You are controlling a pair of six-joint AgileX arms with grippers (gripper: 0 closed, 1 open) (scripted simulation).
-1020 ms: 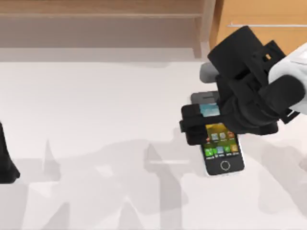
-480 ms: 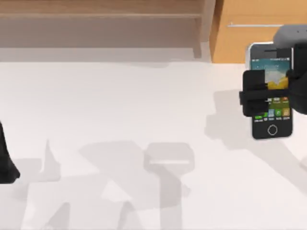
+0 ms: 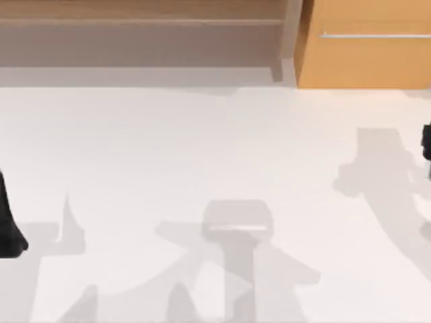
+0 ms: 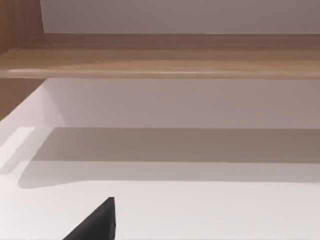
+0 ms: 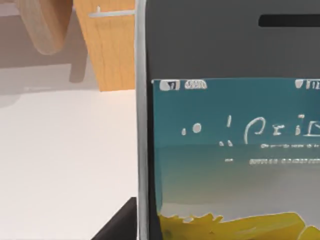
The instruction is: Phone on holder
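Close before the right gripper's camera, the phone looms — teal screen, silver rim (grip itself unseeable); overhead, the table; left arm parked at its left edge.

Counter: white, crossed by grey shadows.
Far left: wooden shelf.
Far right: orange-wood cabinet with silver handle.

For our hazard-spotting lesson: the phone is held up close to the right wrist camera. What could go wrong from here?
1. The phone covers much of the right wrist view, so aiming its placement may be hard.
2. The right arm is far out on the table's right side; a slip from the jaws might drop the phone.
The left arm is parked at left.
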